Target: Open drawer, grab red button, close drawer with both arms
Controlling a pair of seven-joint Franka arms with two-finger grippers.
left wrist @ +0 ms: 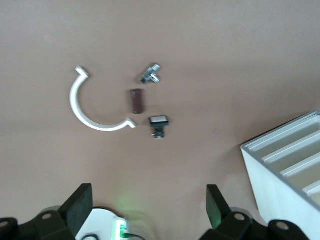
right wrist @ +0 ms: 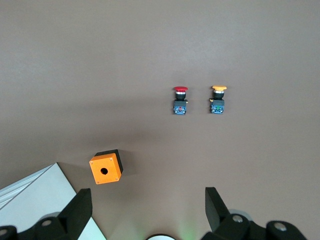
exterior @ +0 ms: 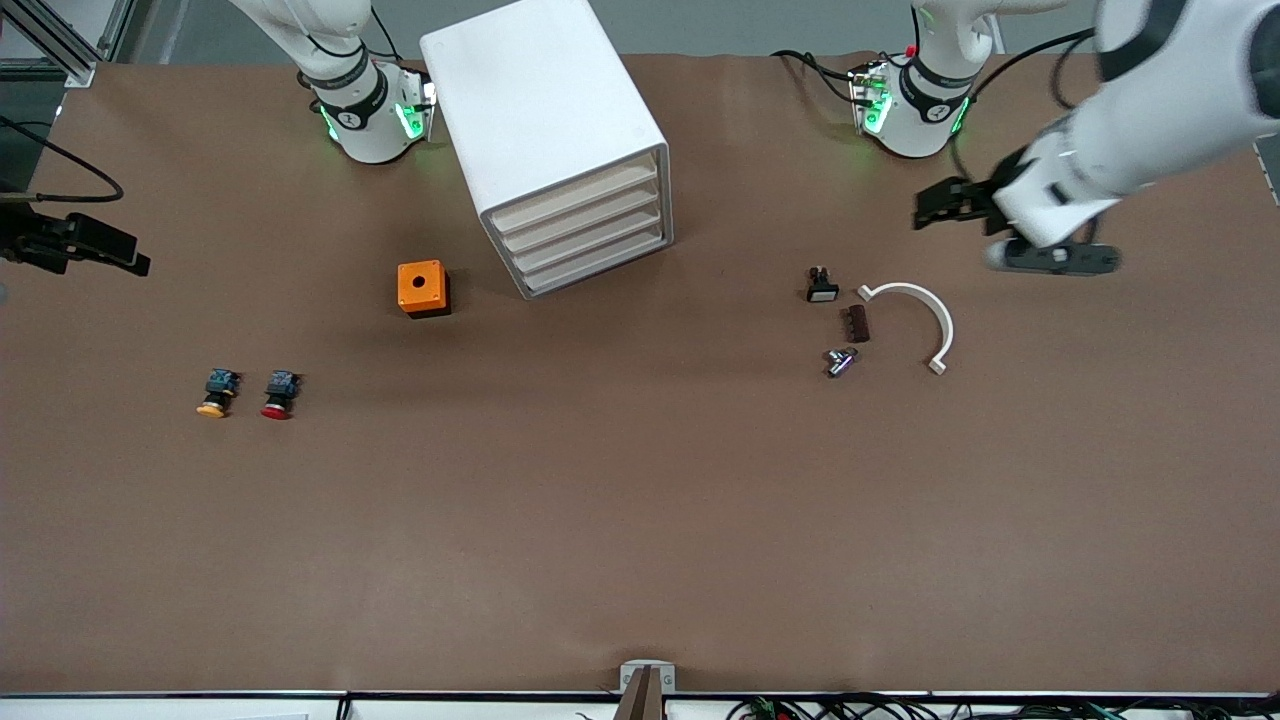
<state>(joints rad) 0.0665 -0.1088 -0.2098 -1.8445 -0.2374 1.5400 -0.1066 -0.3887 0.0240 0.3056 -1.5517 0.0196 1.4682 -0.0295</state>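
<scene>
The cabinet (exterior: 555, 130) stands on the table (exterior: 640, 520) between the two arm bases, turned at an angle, with all four drawers (exterior: 585, 235) pushed in flush. The red button (exterior: 279, 394) lies on its side toward the right arm's end of the table, nearer the front camera than the cabinet. Just beside it, apart by a small gap, lies the yellow button (exterior: 215, 392). The orange box (exterior: 422, 288) sits between those buttons and the cabinet, close to the cabinet's drawer corner but not touching it.

Toward the left arm's end lie a white curved bracket (exterior: 920, 310), a small brown block (exterior: 856, 323), a black switch with a white face (exterior: 822, 286) and a small metal part (exterior: 841, 361), clustered but separate.

The left gripper (exterior: 935, 205) hangs above bare table near that cluster, its fingers (left wrist: 80, 207) spread wide and empty. The right gripper (exterior: 95, 245) hovers at the table's edge at the right arm's end, fingers (right wrist: 214, 207) likewise wide apart, holding nothing. Nothing lies directly in front of the drawers.
</scene>
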